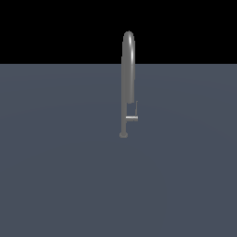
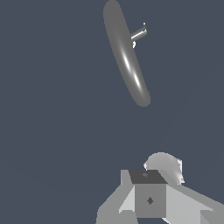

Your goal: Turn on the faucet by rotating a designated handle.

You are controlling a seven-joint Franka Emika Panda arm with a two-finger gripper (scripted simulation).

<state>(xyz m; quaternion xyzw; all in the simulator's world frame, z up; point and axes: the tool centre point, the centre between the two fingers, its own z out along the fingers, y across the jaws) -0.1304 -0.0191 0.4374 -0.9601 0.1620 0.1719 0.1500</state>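
**Desk lead:** How far along are you?

**Me:** Hardly begun, I judge. The tall, slim grey metal gooseneck faucet (image 1: 128,78) stands alone on the flat, matte slate-blue desk (image 1: 55,176), and nothing touches it. In the exterior view I see no arm at all. In the wrist view the faucet (image 2: 127,57) lies well apart from the blocky pale-grey gripper (image 2: 146,199), with bare desk between them.

**Desk lead:** And the handle?

**Me:** The small grey metal L-shaped handle (image 1: 132,115) sits low on the faucet, just above its small round foot, on the exterior view's right of the stem. A short stub juts out sideways and a thin rod rises from its end, running close beside the stem. I take that as the untouched position, so the approach, the contact and the whole rotation are left.

**Desk lead:** Gripper open or closed?

**Me:** I cannot tell. The wrist view shows boxy parts of it and a rounded part behind; I can't make out whether the fingertips are in frame. It grasps nothing that I can see.

**Desk lead:** Surfaces?

**Me:** The faucet is smooth and glossy, a bright streak along its narrow inverted-U arch. The handle (image 2: 139,33) is thin and likely slippery, a small target.
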